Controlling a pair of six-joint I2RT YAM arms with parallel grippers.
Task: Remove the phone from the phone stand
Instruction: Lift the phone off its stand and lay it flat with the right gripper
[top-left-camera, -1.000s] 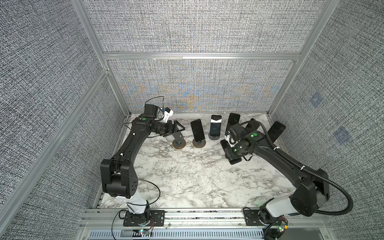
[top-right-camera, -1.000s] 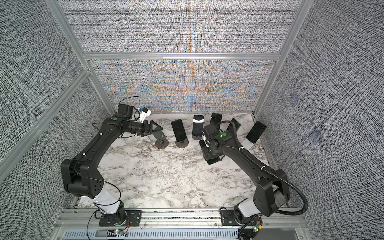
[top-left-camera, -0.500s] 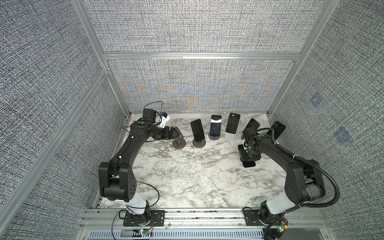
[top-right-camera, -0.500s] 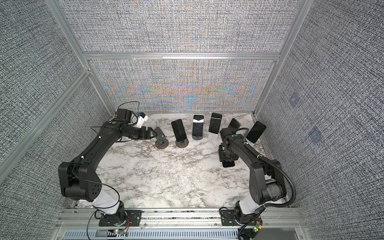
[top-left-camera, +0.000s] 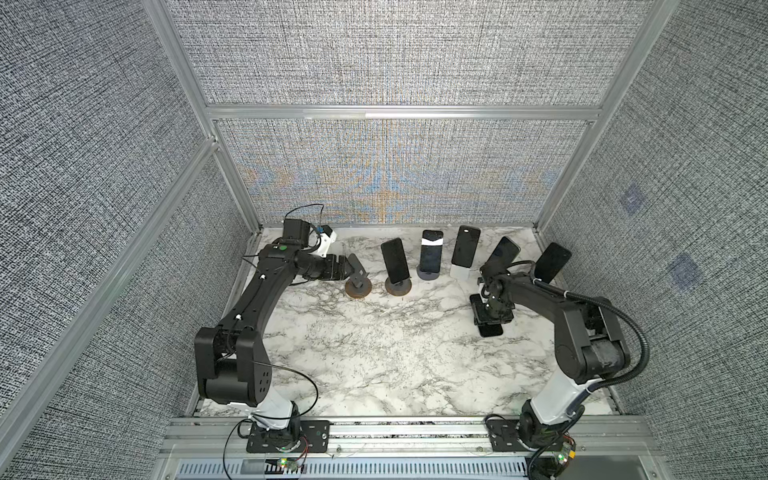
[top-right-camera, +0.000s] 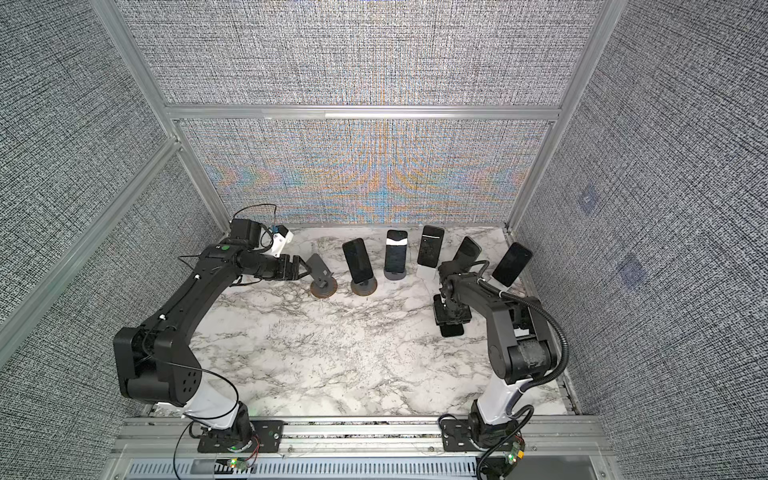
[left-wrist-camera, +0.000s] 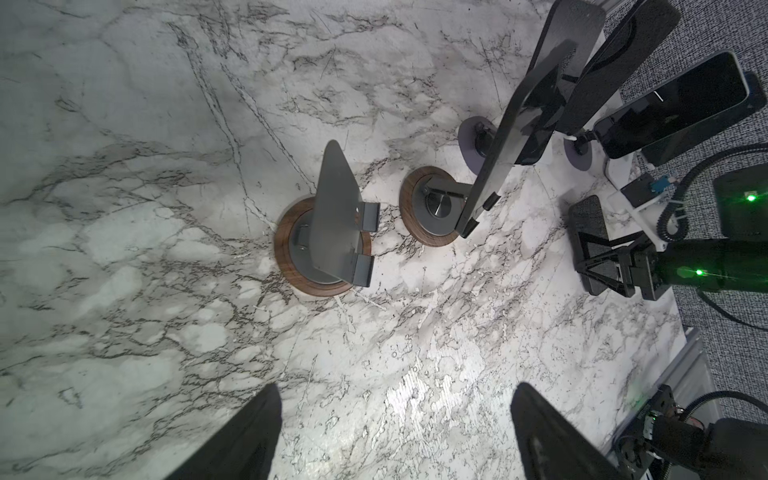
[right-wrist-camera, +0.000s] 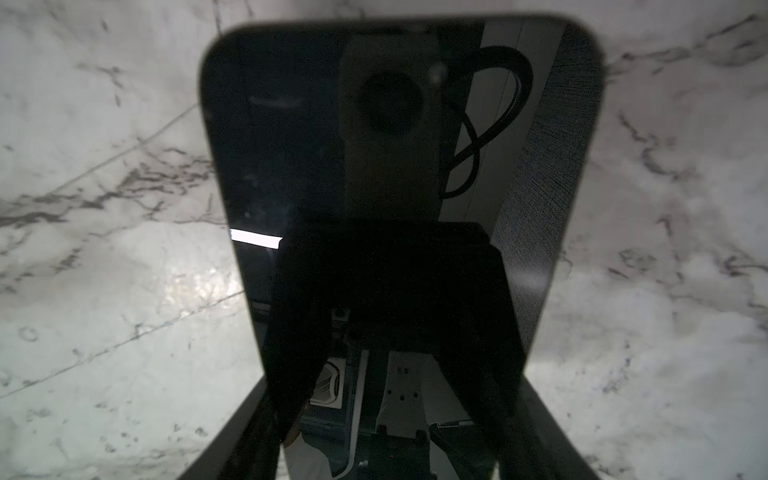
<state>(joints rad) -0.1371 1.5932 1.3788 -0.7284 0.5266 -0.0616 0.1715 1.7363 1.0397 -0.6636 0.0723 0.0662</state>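
The phone (top-left-camera: 490, 330) is already off its stand. It lies flat and low in the right pincer (top-left-camera: 490, 318), out over the open marble counter (top-left-camera: 374, 365) in front of the row. The right wrist view shows the phone's dark glass (right-wrist-camera: 395, 166) face up between the two fingers, which close on its long edges at a middling width. Whether its back rests on the marble or hangs just above it cannot be told.

The empty stand (top-left-camera: 358, 286) sits at the left end of the row, with the left pincer (top-left-camera: 343, 268) just beside its tilted back plate. That pincer's jaws are spread wide and hold nothing, as the left wrist view confirms.

The likely next step is letting go and backing away, and the risks lie there. If the phone is not fully down, opening the jaws would drop it onto hard stone. The glass is slick, so a finger dragging as it lifts could skid the phone sideways.

The right arm's wrist sits close to the other phones (top-left-camera: 503, 253) standing behind it, and a careless rise or swing could knock one off its stand. On the left, a stray nudge could tip the empty stand.
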